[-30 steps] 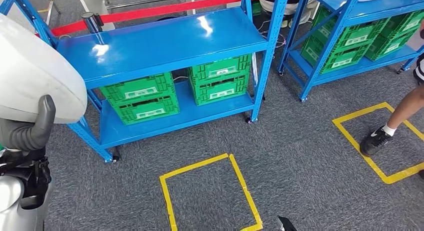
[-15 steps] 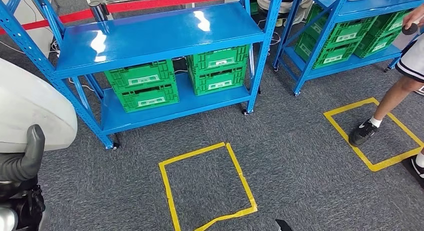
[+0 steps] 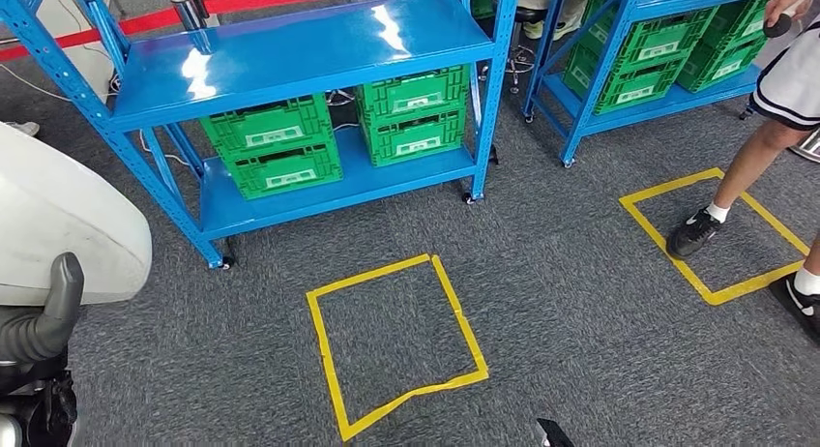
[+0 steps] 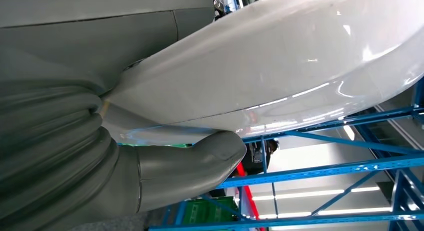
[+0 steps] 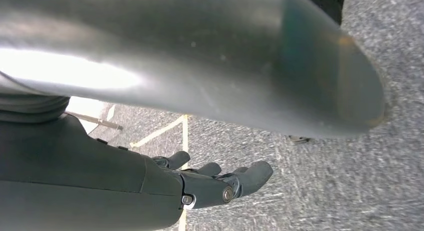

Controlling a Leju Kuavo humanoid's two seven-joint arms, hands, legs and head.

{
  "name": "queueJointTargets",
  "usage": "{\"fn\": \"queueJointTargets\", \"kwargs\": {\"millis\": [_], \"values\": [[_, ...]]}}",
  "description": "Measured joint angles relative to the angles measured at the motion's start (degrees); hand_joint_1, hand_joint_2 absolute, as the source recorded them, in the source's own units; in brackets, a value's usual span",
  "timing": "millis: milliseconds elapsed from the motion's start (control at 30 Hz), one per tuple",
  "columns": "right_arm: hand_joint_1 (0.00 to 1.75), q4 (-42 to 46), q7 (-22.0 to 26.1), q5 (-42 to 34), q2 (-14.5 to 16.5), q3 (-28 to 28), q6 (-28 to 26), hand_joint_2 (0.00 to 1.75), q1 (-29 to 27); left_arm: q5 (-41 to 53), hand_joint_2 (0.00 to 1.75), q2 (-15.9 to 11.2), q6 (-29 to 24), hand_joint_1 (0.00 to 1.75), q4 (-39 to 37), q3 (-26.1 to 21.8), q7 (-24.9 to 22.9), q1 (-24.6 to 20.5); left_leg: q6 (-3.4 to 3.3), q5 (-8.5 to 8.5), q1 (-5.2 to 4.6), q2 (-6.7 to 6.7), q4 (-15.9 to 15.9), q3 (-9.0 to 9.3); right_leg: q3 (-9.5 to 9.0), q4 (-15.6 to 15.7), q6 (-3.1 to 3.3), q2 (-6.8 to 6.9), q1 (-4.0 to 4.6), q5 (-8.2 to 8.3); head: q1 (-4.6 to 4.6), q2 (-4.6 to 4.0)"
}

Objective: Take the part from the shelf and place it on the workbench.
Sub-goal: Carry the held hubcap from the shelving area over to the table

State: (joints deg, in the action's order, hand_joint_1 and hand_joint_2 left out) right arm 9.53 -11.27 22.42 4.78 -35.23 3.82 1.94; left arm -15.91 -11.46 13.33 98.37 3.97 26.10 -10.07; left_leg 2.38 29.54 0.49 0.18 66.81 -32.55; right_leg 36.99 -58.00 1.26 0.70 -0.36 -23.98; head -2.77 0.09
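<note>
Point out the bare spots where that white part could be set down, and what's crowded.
Free: the near shelf's top deck, between its blue posts, and the carpet in the yellow square. Crowded: the lower deck, packed with green crates; a person's shoe stands in the right square.

crates [image 3: 273,154] on shelf [image 3: 290,55] lower level | person [image 3: 774,118] right | floor square [image 3: 395,341] before shelf

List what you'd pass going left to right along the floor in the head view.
White part held by left hand → yellow tape square → second tape square with a person's shoe in it.
</note>
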Motion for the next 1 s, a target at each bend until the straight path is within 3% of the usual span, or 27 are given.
{"fn": "queueJointTargets", "kwargs": {"millis": [67, 100, 167, 200, 267, 333, 367, 400, 433, 467, 500, 567, 600, 667, 700, 767, 833, 867, 900, 933, 1000], "values": [[0.00, 0.0, -0.1, 0.3, 0.1, 0.0, 0.1, 0.00, 0.0, 0.0, 1.75, 0.1, 0.1, 1.75, 0.0, -0.2, 0.0, -0.8, -0.71, 1.66, -0.28, -0.05, -7.8, 5.31, 0.85, -0.2, -0.59, 0.02, 0.09, 1.21, -0.07, 0.00], [0.00, 0.0, -0.2, 0.3, 0.1, 0.0, 0.1, 0.00, 0.0, 0.1, 1.75, 0.1, 0.1, 1.75, 0.0, -0.3, -0.1, -1.1, -1.17, 2.53, -0.48, -0.06, -9.9, 6.38, 1.00, -0.1, -0.97, 0.04, 0.06, 1.82, -0.07, 0.00], [0.00, 0.0, 0.0, 0.3, 0.1, 0.0, 0.2, 0.00, -0.1, 0.7, 1.75, 0.1, 0.1, 1.75, -0.2, -0.5, -0.1, -1.1, -2.26, 1.89, -0.62, 0.07, -10.5, 5.72, 1.28, 0.2, -1.76, 0.01, -0.11, 2.76, 0.08, 0.00], [0.00, 0.0, 0.1, 0.2, 0.2, 0.0, 0.2, 0.00, -0.1, 1.2, 1.75, 0.1, 0.0, 1.75, -0.3, -0.6, 0.0, -1.2, -2.86, 1.23, -0.57, 0.16, -10.5, 5.08, 1.73, -0.2, -2.14, -0.07, -0.18, 1.98, 0.16, 0.00], [0.00, 0.0, 0.4, 0.2, 0.3, 0.0, 0.2, 0.00, -0.2, 2.0, 1.75, 0.2, -0.1, 1.75, -0.4, -0.6, 0.3, -1.2, -3.67, -0.42, -0.39, 0.32, -10.6, 3.39, 3.26, -4.3, -2.72, -0.26, -0.28, -3.17, 0.08, 0.00], [0.00, 0.0, 0.5, 0.5, 0.3, 0.0, 0.2, 0.00, -0.2, 2.5, 1.75, 0.2, -0.2, 1.75, -0.5, -0.6, 0.4, -1.2, -3.91, -2.02, -0.46, 0.33, -10.5, 1.50, 4.84, -11.8, -3.11, -0.36, -0.27, -8.97, -0.19, 0.00], [0.00, 0.0, 0.4, 0.7, 0.3, 0.0, 0.2, 0.00, -0.2, 2.8, 1.75, 0.3, -0.4, 1.75, -0.6, -0.6, 0.3, -1.2, -3.89, -2.75, -0.49, 0.34, -10.3, 0.54, 5.09, -15.0, -3.20, -0.37, -0.26, -9.87, -0.22, 0.00], [0.00, 0.0, 0.2, 0.8, 0.3, 0.0, 0.1, 0.00, -0.1, 3.1, 1.75, 0.3, -0.6, 1.75, -0.7, -0.6, 0.2, -1.2, -3.83, -3.43, -0.51, 0.35, -10.0, -0.52, 4.61, -16.7, -3.21, -0.38, -0.26, -9.39, -0.25, 0.00], [0.00, 0.0, 0.2, 0.9, 0.3, 0.0, 0.1, 0.00, -0.1, 3.5, 1.75, 0.3, -0.8, 1.75, -0.8, -0.6, 0.1, -1.2, -3.70, -4.04, -0.51, 0.35, -9.7, -1.62, 3.11, -16.3, -3.13, -0.39, -0.26, -7.94, -0.27, 0.00], [0.00, 0.0, 0.2, 0.9, 0.3, 0.0, 0.1, 0.00, -0.1, 3.9, 1.75, 0.4, -1.1, 1.75, -0.8, -0.6, 0.0, -1.2, -3.54, -4.59, -0.51, 0.35, -9.3, -2.64, 0.60, -14.0, -2.97, -0.40, -0.26, -6.52, -0.30, 0.00], [0.00, 0.0, 0.5, 0.9, 0.3, 0.0, 0.2, 0.00, 0.0, 4.2, 1.75, 0.4, -1.3, 1.75, -0.8, -0.6, 0.1, -1.2, -3.32, -5.06, -0.53, 0.35, -8.9, -3.52, -2.83, -9.9, -2.72, -0.42, -0.23, -6.17, -0.33, 0.00], [0.00, 0.0, 1.1, 0.8, 0.3, 0.0, 0.3, 0.00, 0.2, 4.6, 1.75, 0.4, -1.5, 1.75, -0.7, -0.6, 0.4, -1.3, -2.75, -5.80, -0.64, 0.43, -8.3, -4.55, -8.44, -2.0, -2.05, -0.50, 0.01, -7.71, -0.34, 0.00], [0.00, 0.0, 1.2, 0.8, 0.3, 0.0, 0.4, 0.00, 0.3, 4.8, 1.75, 0.4, -1.5, 1.75, -0.7, -0.6, 0.7, -1.4, -2.41, -6.12, -0.68, 0.48, -8.2, -4.70, -9.74, 0.3, -1.67, -0.54, 0.16, -8.69, -0.35, 0.00], [0.00, 0.0, 1.2, 0.9, 0.3, 0.0, 0.4, 0.00, 0.2, 4.9, 1.75, 0.4, -1.6, 1.75, -0.8, -0.6, 1.3, -1.5, -1.67, -6.80, -0.59, 0.55, -8.5, -4.81, -9.51, 1.1, -0.78, -0.43, 0.25, -8.44, -0.40, 0.00], [0.00, 0.0, 1.2, 0.9, 0.3, 0.0, 0.4, 0.00, 0.1, 4.9, 1.75, 0.4, -1.6, 1.75, -0.9, -0.6, 1.4, -1.5, -1.32, -6.37, -0.51, 0.46, -8.3, -5.09, -9.18, 1.2, -0.30, -0.34, 0.17, -7.94, -0.40, 0.00], [0.00, 0.0, 1.6, 1.0, 0.4, 0.0, 0.6, 0.00, 0.1, 4.9, 1.75, 0.4, -1.7, 1.75, -1.2, -0.6, 1.7, -1.5, -0.65, -2.75, -0.30, 0.23, -5.1, -6.32, -8.20, 1.5, 0.45, -0.13, -0.05, -6.65, -0.22, 0.00], [0.00, 0.0, 2.2, 1.1, 0.4, 0.0, 0.9, 0.00, 0.0, 4.9, 1.75, 0.4, -1.8, 1.75, -1.3, -0.6, 2.0, -1.3, -0.07, 2.48, -0.10, 0.10, 1.8, -8.23, -6.93, 1.4, 0.69, -0.09, -0.05, -5.61, -0.04, 0.00], [0.00, 0.0, 2.5, 1.3, 0.4, 0.0, 1.1, 0.00, -0.1, 4.8, 1.75, 0.4, -1.9, 1.75, -1.4, -0.7, 2.1, -1.1, 0.14, 3.78, -0.03, 0.10, 5.1, -8.84, -6.30, 1.4, 0.67, -0.09, -0.04, -5.16, -0.03, 0.00], [0.00, 0.0, 2.8, 1.5, 0.4, 0.0, 1.3, 0.00, -0.1, 4.7, 1.75, 0.4, -2.0, 1.75, -1.5, -0.7, 2.2, -0.9, 0.23, 3.89, 0.00, 0.10, 6.7, -8.69, -5.73, 1.2, 0.60, -0.08, -0.03, -4.79, -0.03, 0.00], [0.00, 0.0, 3.1, 1.8, 0.4, 0.0, 1.4, 0.00, -0.2, 4.7, 1.75, 0.4, -2.0, 1.75, -1.5, -0.7, 2.2, -0.8, 0.23, 3.05, 0.02, 0.11, 6.2, -7.43, -5.27, 1.1, 0.50, 0.00, -0.04, -4.50, -0.03, 0.00], [0.00, 0.0, 3.6, 2.0, 0.4, 0.0, 1.4, 0.00, -0.3, 4.6, 1.75, 0.4, -2.0, 1.75, -1.5, -0.7, 2.1, -0.7, -0.03, 0.79, 0.00, 0.76, -1.1, -2.08, -4.81, 0.8, 0.26, 0.33, -0.03, -4.16, -0.01, 0.00]]}}
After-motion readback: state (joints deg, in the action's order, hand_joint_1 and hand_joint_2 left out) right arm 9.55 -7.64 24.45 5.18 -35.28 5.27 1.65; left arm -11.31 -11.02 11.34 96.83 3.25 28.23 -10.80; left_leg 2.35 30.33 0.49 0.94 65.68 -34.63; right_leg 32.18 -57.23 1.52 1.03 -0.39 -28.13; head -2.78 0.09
